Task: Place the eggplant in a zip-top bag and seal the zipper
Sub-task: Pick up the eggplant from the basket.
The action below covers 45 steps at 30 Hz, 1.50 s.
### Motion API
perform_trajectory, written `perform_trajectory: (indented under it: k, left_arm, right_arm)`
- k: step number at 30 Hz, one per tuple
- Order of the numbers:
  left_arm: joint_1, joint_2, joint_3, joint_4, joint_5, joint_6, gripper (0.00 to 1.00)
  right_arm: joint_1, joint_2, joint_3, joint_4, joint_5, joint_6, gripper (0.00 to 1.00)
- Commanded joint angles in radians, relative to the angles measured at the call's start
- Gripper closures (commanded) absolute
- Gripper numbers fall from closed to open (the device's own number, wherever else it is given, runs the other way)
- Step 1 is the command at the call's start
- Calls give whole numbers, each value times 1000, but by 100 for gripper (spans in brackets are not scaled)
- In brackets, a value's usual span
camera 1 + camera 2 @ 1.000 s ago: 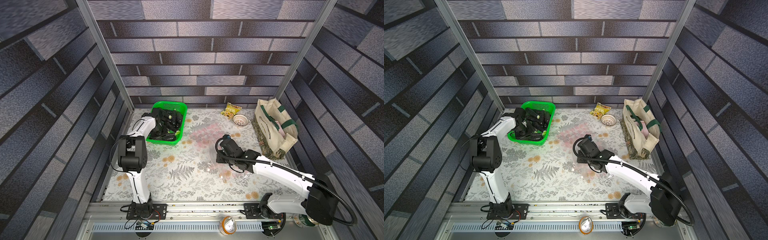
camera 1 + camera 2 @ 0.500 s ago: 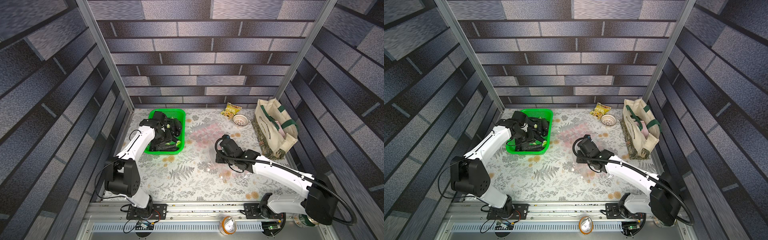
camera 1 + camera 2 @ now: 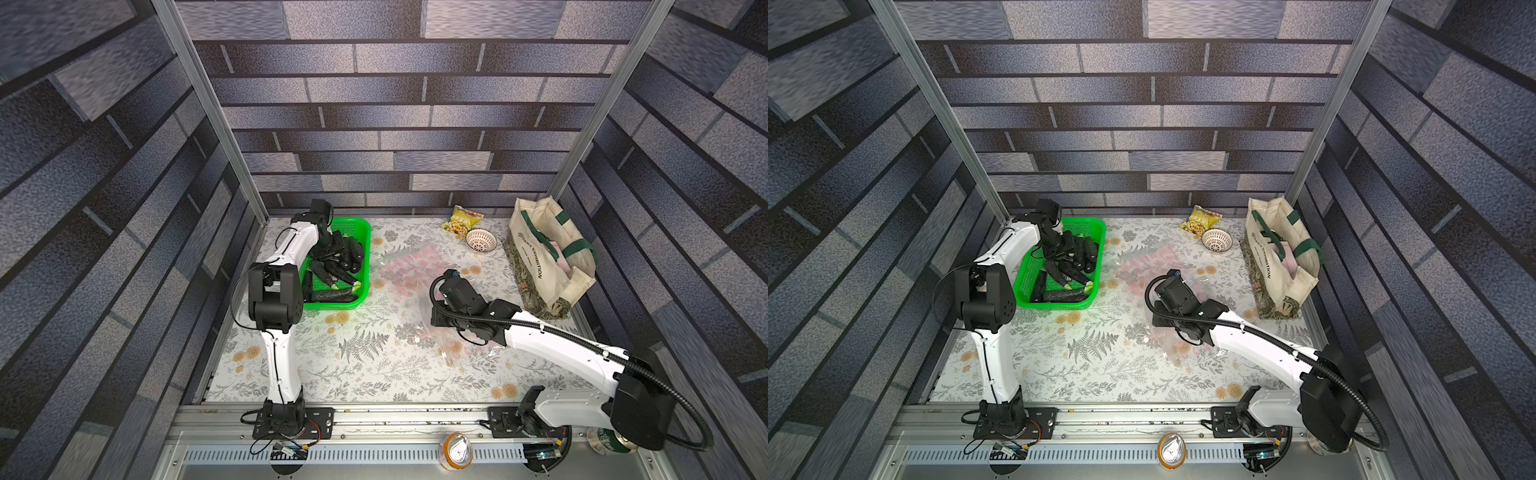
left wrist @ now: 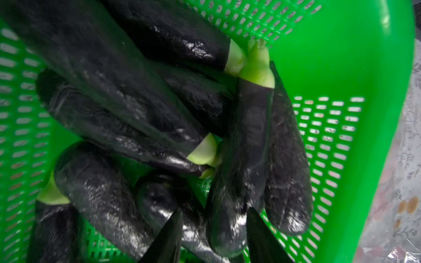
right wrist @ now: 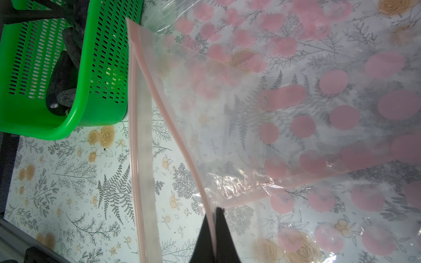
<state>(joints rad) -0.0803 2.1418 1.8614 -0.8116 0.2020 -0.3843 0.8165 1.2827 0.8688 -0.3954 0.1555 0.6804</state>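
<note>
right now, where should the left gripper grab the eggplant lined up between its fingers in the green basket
Grip the eggplant across its dark body near the rounded end, the left gripper coming down from above the green basket. Its length runs in line with the open fingers, so they close across its narrow width.

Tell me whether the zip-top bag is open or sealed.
Open. In the right wrist view the zip-top bag's two pink zipper strips spread apart, and the right gripper pinches one lip.
</note>
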Motion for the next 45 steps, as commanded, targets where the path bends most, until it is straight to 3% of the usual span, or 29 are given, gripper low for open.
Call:
perform_trajectory:
  k: [1,4,16,21,26,29,33,39,42,45]
  left_arm:
    - [-5,23,78,-18,35,45,47]
    - [-7,71,126,-31,50,43,41]
    - [-26,209,258,-103,11,63,42]
    - [-26,194,265,-114,-24,62,57]
    - [-38,68,218,-110,-73,66,66]
    - [-55,-77,130,-82,-98,52,68]
    - [-100,-354,-126,66,-97,2,69]
    - [-258,-729,-602,476,-60,-194,71]
    - [-377,-816,-760,698,-90,-312,72]
    - [-491,-816,-821,863,-117,-373,72]
  right_arm:
    - [-4,-23,14,-18,14,2,100]
    - [-4,-21,5,-13,17,8,100]
    - [-4,-14,1,-10,19,7,100]
    - [-4,-14,-2,-3,22,8,100]
    - [-5,-6,8,1,15,8,100]
    - [-7,-6,13,11,0,16,100]
    - [-23,-9,1,45,-33,40,100]
    - [-42,1,-6,101,-122,72,100]
    - [-42,10,-3,109,-144,86,100]
    - [-43,15,-1,116,-154,92,100]
